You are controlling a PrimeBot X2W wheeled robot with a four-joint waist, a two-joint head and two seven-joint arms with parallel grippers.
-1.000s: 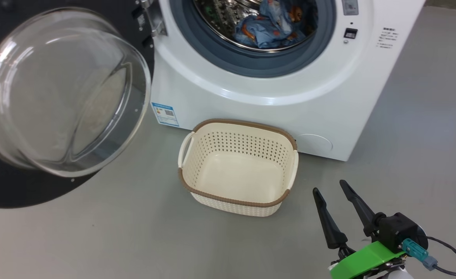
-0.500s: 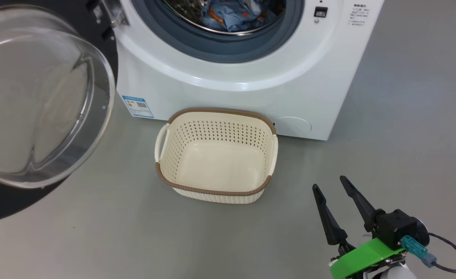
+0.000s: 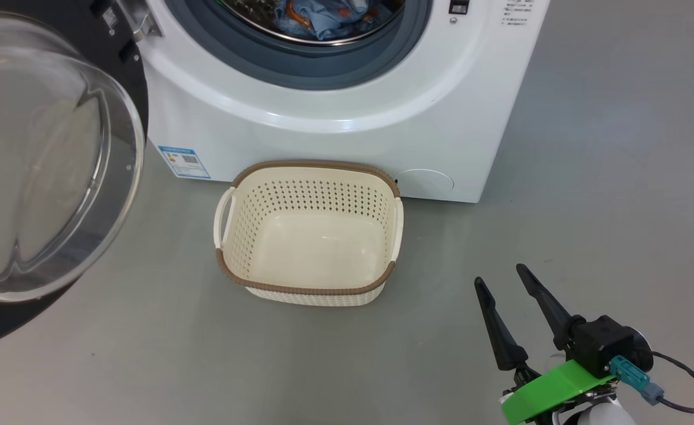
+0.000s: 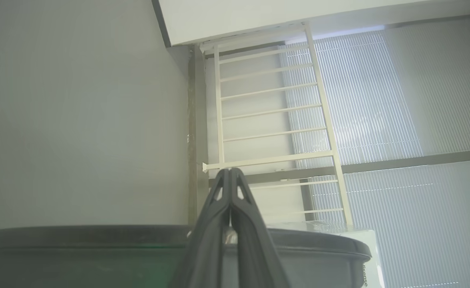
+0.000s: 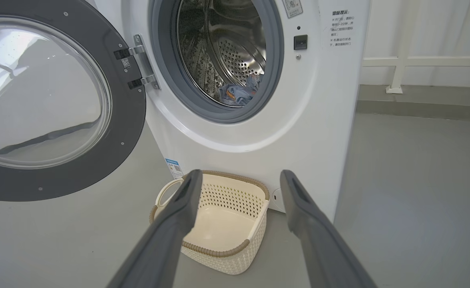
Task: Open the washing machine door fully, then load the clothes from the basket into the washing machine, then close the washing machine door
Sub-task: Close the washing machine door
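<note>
On the grey floor (image 3: pixel 589 236), close against the front of the washing machine (image 3: pixel 335 141), the basket (image 3: pixel 308 164) stands empty. The clothes (image 3: pixel 323 15) lie inside the steel drum (image 5: pixel 235 52). The washing machine door (image 3: pixel 46 159) hangs swung wide to the machine's left. The right tool (image 3: pixel 499 275) hovers over the floor, near the basket's right side, its fingers spread apart and empty. The left tool (image 4: pixel 231 171) has its fingers pressed together on nothing, pointing toward a white railing (image 4: pixel 271 108).

Left end effector (image 4: pixel 231 172) pinched together — white railing (image 4: pixel 219 108) and grey wall (image 4: pixel 79 120) beyond.
</note>
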